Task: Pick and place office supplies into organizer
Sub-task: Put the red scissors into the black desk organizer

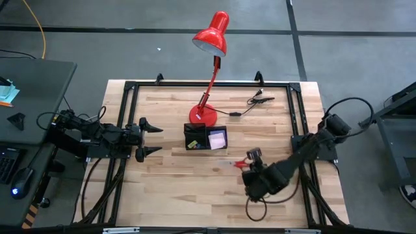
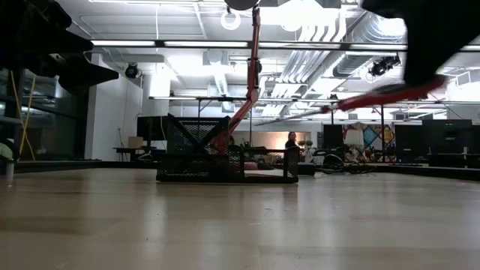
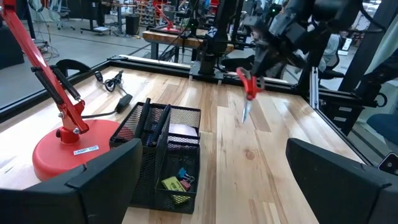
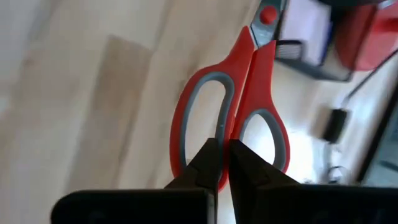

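Observation:
The red-handled scissors [image 1: 235, 164] hang above the table near its front right, held by my right gripper [image 1: 249, 162], which is shut on them. The black mesh organizer [image 1: 205, 138] stands at the table's middle, its base on the wood. A purple sticky pad [image 1: 218, 138] lies in its right compartment and black pens [image 3: 153, 121] stand in its left one. My left gripper [image 1: 155, 138] waits open at the table's left side, level, pointing at the organizer, with nothing between its fingers. My right gripper pinches the scissors' handle between its two fingertips [image 4: 211, 163], on the inner bars [image 4: 231, 127] where the two red loops meet. The fingers come from above, slanting down. The scissors are clear of the table and tilted, blades [image 3: 246, 111] lower and toward the organizer.
A red desk lamp stands on its round base [image 1: 203, 116] just behind the organizer, its arm leaning over the table's far side. A black cable with clips [image 1: 257, 101] lies at the back right. Black frame rails [image 1: 296, 117] border the table.

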### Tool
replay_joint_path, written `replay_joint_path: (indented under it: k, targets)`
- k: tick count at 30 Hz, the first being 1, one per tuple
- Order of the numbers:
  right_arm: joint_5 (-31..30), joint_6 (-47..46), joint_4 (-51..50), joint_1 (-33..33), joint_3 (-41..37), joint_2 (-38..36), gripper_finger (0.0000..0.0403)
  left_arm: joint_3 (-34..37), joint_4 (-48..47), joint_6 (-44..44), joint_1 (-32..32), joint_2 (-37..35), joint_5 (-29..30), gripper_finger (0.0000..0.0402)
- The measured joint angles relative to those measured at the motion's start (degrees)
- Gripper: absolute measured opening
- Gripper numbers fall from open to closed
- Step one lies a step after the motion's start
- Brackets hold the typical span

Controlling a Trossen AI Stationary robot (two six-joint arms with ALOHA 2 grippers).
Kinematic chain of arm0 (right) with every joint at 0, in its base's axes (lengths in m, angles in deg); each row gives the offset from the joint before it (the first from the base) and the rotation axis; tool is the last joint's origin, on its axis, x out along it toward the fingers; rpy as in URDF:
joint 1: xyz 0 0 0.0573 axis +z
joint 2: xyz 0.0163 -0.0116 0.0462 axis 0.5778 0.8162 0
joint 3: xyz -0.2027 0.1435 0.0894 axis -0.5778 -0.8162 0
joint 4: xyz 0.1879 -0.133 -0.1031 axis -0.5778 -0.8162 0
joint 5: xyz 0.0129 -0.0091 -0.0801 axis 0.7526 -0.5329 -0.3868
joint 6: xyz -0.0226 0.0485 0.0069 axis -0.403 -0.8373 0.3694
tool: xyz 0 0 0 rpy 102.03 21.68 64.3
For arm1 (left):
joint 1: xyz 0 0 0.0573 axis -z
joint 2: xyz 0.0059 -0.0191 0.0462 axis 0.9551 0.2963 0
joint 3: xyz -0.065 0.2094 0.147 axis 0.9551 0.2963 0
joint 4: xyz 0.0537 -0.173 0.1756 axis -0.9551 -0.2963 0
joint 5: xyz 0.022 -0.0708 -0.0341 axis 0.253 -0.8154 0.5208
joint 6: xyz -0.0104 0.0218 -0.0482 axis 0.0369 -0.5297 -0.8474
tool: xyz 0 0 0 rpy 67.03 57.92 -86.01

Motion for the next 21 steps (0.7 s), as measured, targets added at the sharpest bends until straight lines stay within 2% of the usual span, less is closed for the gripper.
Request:
replay_joint_path:
  k: [9,21]
  targets:
    - [-5.66,13.11,-4.48,-8.44,8.56,0.00,0.0004,0.00,-0.01,0.00,0.00,0.00,0.00,0.0381]
    - [-5.86,30.02,-4.11,-21.06,15.45,-0.02,0.0006,0.01,0.00,-0.01,0.00,-0.01,0.00,0.0381]
